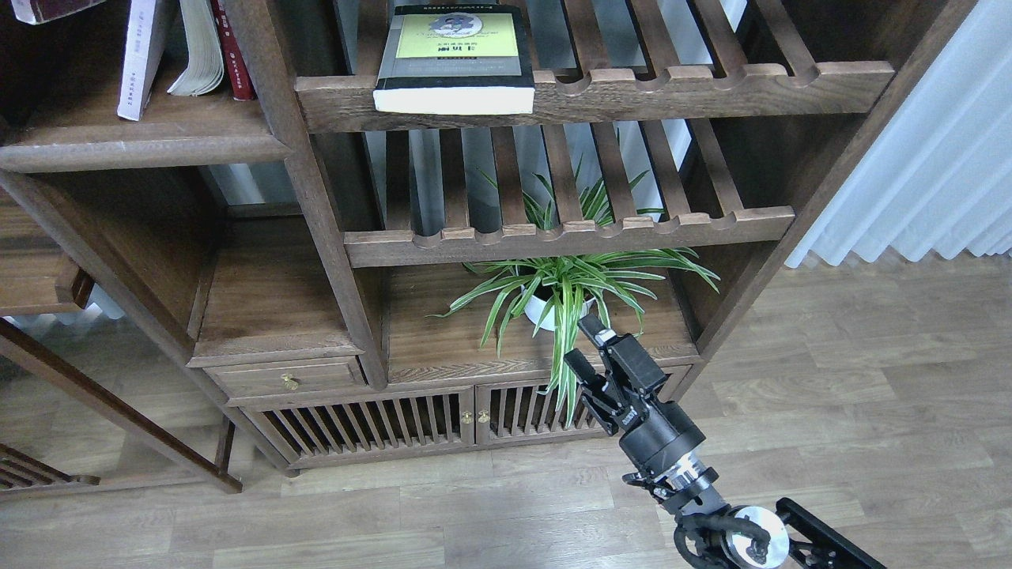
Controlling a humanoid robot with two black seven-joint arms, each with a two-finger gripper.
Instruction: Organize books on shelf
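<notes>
Your right gripper, jaws spread and empty, hangs at five o'clock, so the yellow-green book at twelve awaits moving to the solid shelf at ten.

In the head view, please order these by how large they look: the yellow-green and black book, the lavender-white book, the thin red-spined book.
Largest to smallest, as they appear:
1. yellow-green and black book, lying flat on the slatted rack
2. lavender-white book, cut off by the top edge
3. thin red-spined book, also cut off, so its true size is unsure
</notes>
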